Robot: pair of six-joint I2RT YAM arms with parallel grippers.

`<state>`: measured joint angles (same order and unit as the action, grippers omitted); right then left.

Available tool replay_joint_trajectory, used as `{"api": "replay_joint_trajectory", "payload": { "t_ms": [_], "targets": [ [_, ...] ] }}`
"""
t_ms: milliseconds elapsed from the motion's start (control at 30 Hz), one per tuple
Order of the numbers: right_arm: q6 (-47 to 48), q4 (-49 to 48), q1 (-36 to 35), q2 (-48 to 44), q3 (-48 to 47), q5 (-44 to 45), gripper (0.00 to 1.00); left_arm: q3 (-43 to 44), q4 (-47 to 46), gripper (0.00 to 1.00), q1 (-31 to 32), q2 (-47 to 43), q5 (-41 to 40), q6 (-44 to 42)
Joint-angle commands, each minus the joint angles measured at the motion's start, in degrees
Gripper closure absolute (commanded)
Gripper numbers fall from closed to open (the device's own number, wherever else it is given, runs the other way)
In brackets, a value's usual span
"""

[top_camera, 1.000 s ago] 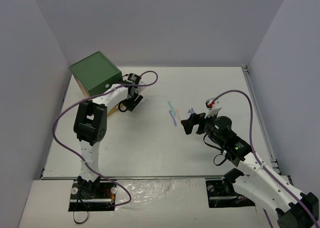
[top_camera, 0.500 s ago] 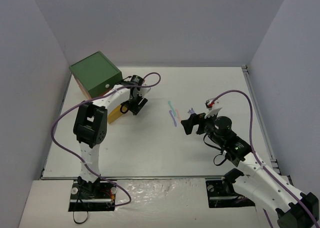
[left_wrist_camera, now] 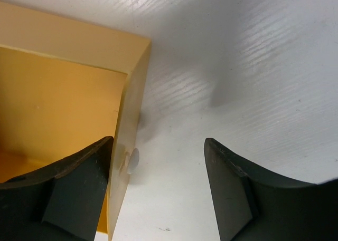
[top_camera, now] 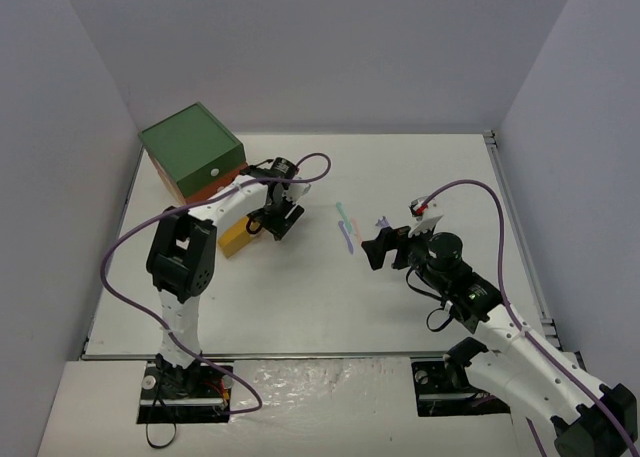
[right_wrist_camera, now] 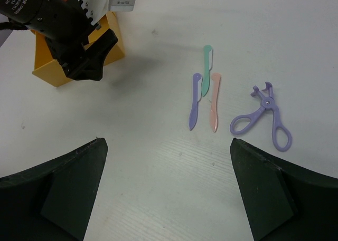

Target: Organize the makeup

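My left pincer point(left_wrist_camera: 158, 143), part-open astride the front wall of the yellow drawer point(left_wrist_camera: 63, 104), clamping nothing; right pincer point(right_wrist_camera: 168, 142) wide, empty; makeup tools point(right_wrist_camera: 206, 80) at the middle of the table point(right_wrist_camera: 274, 30); risk: the merely hooked drawer skews or slips free.

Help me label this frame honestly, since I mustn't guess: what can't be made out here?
- Yellow drawer contents: left wrist view, cut off by the frame edge and a finger of the left gripper.
- Green-topped box front: top view, left arm partly covers it.
- Thin tools: top view, too small to tell shapes.
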<state>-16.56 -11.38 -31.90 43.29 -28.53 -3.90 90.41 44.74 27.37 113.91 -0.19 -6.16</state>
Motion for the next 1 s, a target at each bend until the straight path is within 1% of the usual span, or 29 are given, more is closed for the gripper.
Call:
{"api": "replay_joint_trajectory", "payload": {
  "t_ms": [0, 100, 233, 367, 433, 533, 600, 733, 867, 967],
  "targets": [
    [0.21, -4.75, 0.26, 0.71, -0.96, 0.40, 0.00, 4.28, 2.20, 0.31, 0.05, -6.20, -1.29, 2.04],
    [-0.07, -4.50, 0.26, 1.51, -1.29, 0.86, 0.00, 7.30, 2.27, 0.26, 0.05, -8.51, -1.74, 3.76],
    [-0.49, -3.40, 0.26, 3.88, -2.39, 1.87, 0.00, 9.94, 1.42, 0.21, 0.05, -12.08, -1.57, 9.00],
    [-0.36, -1.60, 0.26, 7.57, -4.41, 2.77, 0.01, 8.55, -0.98, 0.15, 0.05, -18.86, -2.83, 13.49],
    [-0.32, -0.49, 0.26, 9.79, -6.26, 3.57, 0.02, 6.54, -2.41, 0.12, 0.12, -23.68, -3.70, 14.93],
    [-1.23, 1.20, 0.36, 13.58, -8.92, 7.60, 0.03, 2.01, -5.37, 0.05, -0.07, -29.89, -6.40, 16.38],
    [-1.91, 2.64, 0.74, 16.74, -10.70, 9.45, 0.05, -1.52, -6.91, 0.03, -0.49, -34.29, -8.64, 16.73],
    [-3.44, 4.70, 3.09, 24.68, -14.37, 11.02, 0.09, -8.30, -8.76, 0.03, -1.44, -42.70, -11.16, 16.35],
    [-3.35, 4.88, 7.15, 31.98, -18.08, 10.23, 0.14, -15.58, -11.45, 0.03, -1.89, -48.71, -13.60, 15.65],
    [-1.55, 4.96, 9.14, 36.03, -20.42, 9.79, 0.18, -19.89, -13.09, 0.03, -2.06, -51.22, -13.35, 15.74]
  ]
}}
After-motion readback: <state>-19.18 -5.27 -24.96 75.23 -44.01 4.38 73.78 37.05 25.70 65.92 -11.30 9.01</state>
